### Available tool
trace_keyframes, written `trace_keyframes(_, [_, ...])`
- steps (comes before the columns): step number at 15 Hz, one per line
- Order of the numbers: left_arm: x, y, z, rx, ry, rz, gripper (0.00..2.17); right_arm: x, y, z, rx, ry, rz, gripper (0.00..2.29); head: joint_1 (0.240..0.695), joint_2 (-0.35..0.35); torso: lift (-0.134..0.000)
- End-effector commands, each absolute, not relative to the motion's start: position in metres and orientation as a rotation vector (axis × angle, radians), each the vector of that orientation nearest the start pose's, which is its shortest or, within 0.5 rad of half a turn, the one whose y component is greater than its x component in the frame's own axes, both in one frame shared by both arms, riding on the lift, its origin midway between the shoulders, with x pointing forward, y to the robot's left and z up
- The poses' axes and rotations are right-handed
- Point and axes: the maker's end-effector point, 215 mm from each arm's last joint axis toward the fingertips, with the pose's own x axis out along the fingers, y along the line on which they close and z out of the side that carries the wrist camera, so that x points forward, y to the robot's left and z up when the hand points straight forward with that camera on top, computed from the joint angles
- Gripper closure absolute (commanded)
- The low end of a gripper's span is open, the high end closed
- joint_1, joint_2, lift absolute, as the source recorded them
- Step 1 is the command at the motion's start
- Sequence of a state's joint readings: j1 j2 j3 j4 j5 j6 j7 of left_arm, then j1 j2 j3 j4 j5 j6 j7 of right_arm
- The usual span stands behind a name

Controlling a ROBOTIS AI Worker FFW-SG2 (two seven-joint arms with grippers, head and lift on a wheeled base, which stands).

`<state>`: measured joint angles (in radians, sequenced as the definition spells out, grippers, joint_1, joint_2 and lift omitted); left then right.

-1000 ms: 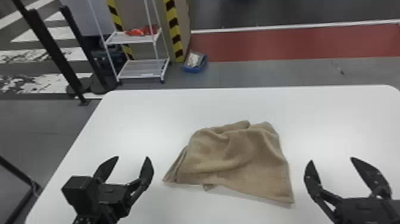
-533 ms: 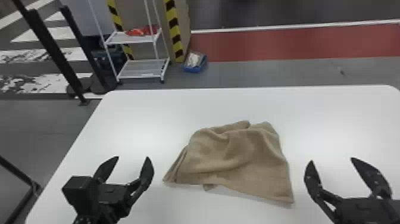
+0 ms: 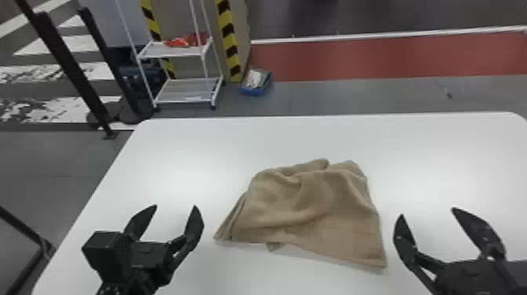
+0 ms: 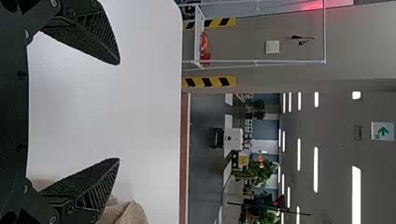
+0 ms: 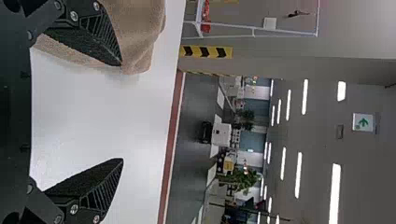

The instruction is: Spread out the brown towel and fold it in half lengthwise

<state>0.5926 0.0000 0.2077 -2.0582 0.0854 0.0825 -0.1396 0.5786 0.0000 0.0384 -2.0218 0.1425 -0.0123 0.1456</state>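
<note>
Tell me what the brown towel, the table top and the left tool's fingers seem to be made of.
Brown towel: soft cloth, likely cotton, from its fuzzy matte surface and loose folds.
Table top: perhaps laminate or plastic, being smooth and white with a soft sheen.
Fingers of the left tool: matte black, probably plastic or rubber, judging by grainy inner faces and ribbed sides.

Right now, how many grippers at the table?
2. Left gripper: open, to the left of the brown towel. Right gripper: open, to the towel's right.
</note>
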Motion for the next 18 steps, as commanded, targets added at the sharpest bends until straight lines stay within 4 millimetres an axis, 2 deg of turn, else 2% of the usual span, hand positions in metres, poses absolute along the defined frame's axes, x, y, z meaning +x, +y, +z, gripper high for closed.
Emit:
trace_keyframes(1, [0.406, 0.311, -0.389, 0.0, 0.18, 0.045, 0.16, 0.407, -0.154, -0.384, -0.12, 0.15, 0.305, 0.17, 0.695, 0.175, -0.124])
trace_keyframes(4, [0.406, 0.309, -0.39, 0.0, 0.18, 0.042, 0.16, 0.398, -0.126, -0.383, -0.199, 0.16, 0.421, 0.17, 0.695, 0.234, -0.124])
trace_keyframes(7, [0.407, 0.309, -0.389, 0.0, 0.179, 0.042, 0.16, 0.393, -0.117, -0.415, -0.297, 0.308, 0.494, 0.17, 0.695, 0.259, -0.124])
trace_keyframes(8, [0.406, 0.309, -0.39, -0.001, 0.182, 0.042, 0.16, 0.389, -0.11, -0.41, -0.299, 0.304, 0.546, 0.17, 0.695, 0.266, -0.124])
trace_keyframes(9, [0.406, 0.309, -0.39, -0.001, 0.182, 0.042, 0.16, 0.388, -0.107, -0.409, -0.309, 0.317, 0.579, 0.17, 0.695, 0.272, -0.124])
trace_keyframes(11, [0.407, 0.307, -0.391, -0.004, 0.19, 0.038, 0.16, 0.388, -0.114, -0.424, -0.335, 0.41, 0.589, 0.17, 0.695, 0.288, -0.124])
trace_keyframes(15, [0.407, 0.31, -0.392, -0.002, 0.191, 0.044, 0.16, 0.391, -0.13, -0.444, -0.369, 0.532, 0.548, 0.19, 0.695, 0.267, -0.124])
trace_keyframes(18, [0.407, 0.31, -0.393, -0.002, 0.193, 0.044, 0.16, 0.384, -0.116, -0.45, -0.356, 0.566, 0.611, 0.22, 0.695, 0.262, -0.124])
